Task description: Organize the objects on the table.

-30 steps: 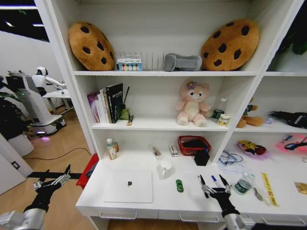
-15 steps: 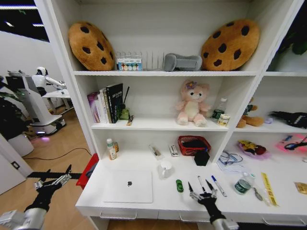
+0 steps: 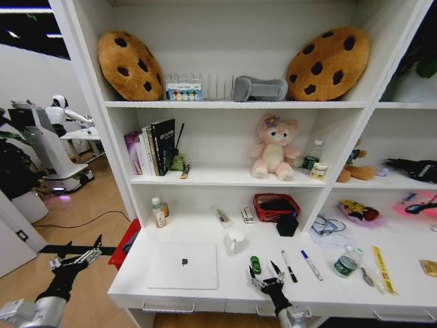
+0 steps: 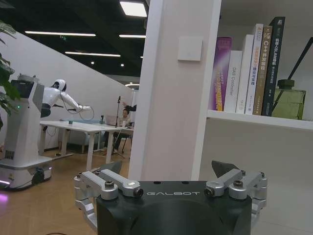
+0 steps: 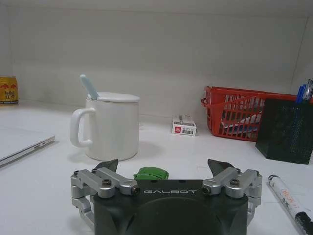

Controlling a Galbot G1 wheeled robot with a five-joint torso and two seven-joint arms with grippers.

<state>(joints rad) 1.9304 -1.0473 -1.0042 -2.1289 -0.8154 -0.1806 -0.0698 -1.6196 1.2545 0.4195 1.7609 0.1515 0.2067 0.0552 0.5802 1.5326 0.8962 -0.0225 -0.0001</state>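
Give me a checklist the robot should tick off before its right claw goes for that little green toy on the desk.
1. Right gripper open: ok, jaws spread wide in the right wrist view.
2. Lined up with the green toy: ok, the toy sits centred between the fingers.
3. Down at the toy: not ok, the gripper is short of it, near the desk's front edge.
4. Room around the toy: ok, white mug, silver laptop and black marker lie apart from it.
5. Left gripper out of the way: ok, off the desk's left end, over the floor.

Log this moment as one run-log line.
right claw: open, lined up behind green toy | left claw: open, idle beside table
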